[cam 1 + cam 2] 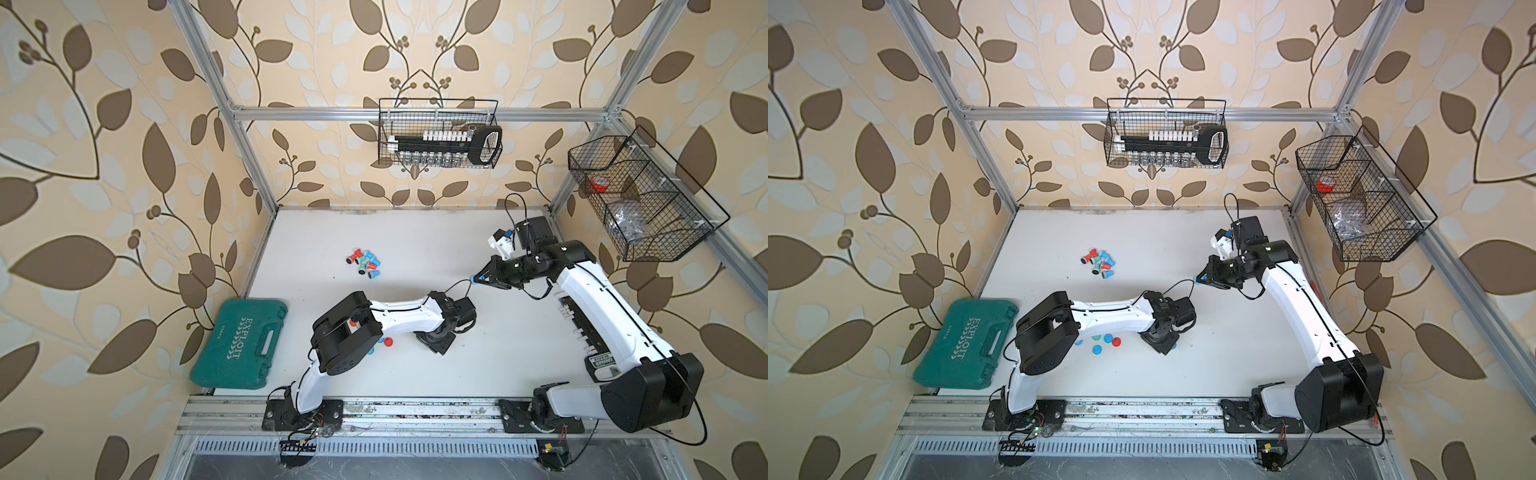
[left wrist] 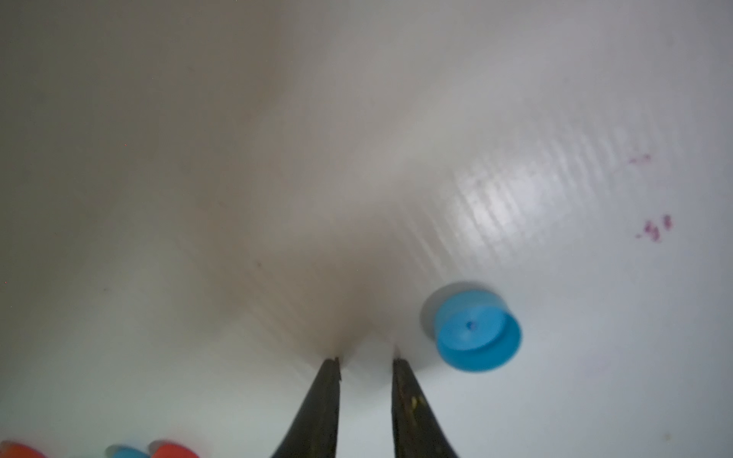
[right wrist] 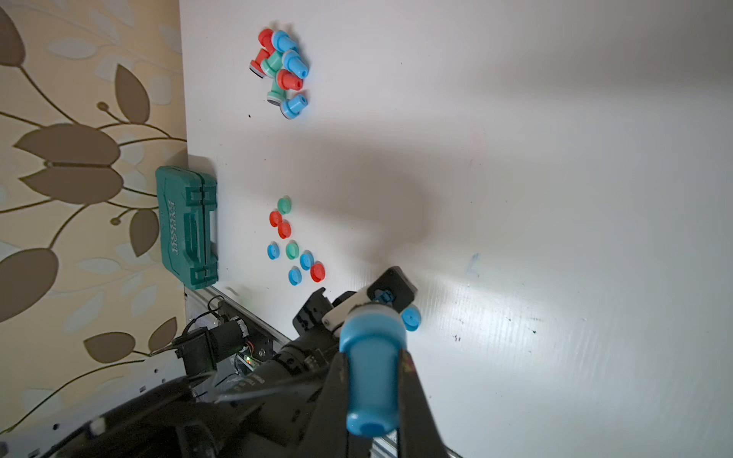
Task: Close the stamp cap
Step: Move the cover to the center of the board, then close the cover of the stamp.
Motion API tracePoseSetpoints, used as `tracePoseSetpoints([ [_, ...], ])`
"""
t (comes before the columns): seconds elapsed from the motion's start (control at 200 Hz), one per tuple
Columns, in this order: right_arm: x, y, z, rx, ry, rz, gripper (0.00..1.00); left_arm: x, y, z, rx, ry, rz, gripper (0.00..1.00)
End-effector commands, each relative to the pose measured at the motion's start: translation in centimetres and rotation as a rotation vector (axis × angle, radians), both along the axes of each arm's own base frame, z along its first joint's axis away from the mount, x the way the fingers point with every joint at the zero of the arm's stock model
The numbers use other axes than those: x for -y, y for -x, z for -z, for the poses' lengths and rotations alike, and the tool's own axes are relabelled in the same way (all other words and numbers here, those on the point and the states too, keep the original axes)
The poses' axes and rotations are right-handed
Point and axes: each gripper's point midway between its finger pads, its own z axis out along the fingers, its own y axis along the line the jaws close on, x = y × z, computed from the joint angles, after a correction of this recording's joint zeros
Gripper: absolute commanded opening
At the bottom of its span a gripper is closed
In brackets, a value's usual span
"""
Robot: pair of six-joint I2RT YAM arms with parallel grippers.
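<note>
My right gripper (image 3: 373,357) is shut on a blue stamp (image 3: 372,380), held in the air above the table's right side; in both top views only its blue tip (image 1: 473,277) shows at the jaws. The stamp's wide end points away from the wrist camera, so its face is hidden. My left gripper (image 2: 367,359) points down at the white table, its jaws a little apart and empty. A loose blue cap (image 2: 476,329) lies open side up just beside its fingertips, not touching. The same cap (image 3: 411,318) shows beyond the held stamp.
Several loose red, blue and green caps (image 3: 293,246) lie under the left arm (image 1: 1104,340). A pile of stamps (image 1: 365,262) lies at mid-table. A green tool case (image 1: 241,343) sits at the left edge. Wire baskets (image 1: 440,133) (image 1: 640,199) hang on the walls.
</note>
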Motion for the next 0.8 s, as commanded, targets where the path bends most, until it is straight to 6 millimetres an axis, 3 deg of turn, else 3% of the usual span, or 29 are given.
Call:
tracePoseSetpoints([
  [0.0,0.4,1.3,0.9,-0.005,0.091,-0.003,0.00,-1.8,-0.1,-4.6,0.056,0.057,-0.029,0.26],
  [0.16,-1.9,3.1,3.5,-0.030,0.240,-0.076,0.00,-6.0,-0.6,-7.2,0.087,0.088,-0.104,0.27],
  [0.345,-4.2,5.0,8.1,-0.087,0.410,-0.164,0.00,-11.2,-2.6,-8.5,0.116,0.135,-0.281,0.27],
  [0.595,-7.2,6.7,12.0,-0.165,0.557,-0.276,0.00,-13.5,-2.9,-8.8,0.115,0.141,-0.336,0.27],
  [0.715,-7.8,6.8,12.9,-0.177,0.600,-0.291,0.00,-14.1,-2.7,-7.9,0.093,0.139,-0.356,0.27],
  [0.795,-8.0,7.1,13.4,-0.177,0.608,-0.296,0.00,-14.3,-2.6,-8.6,0.106,0.164,-0.359,0.27],
])
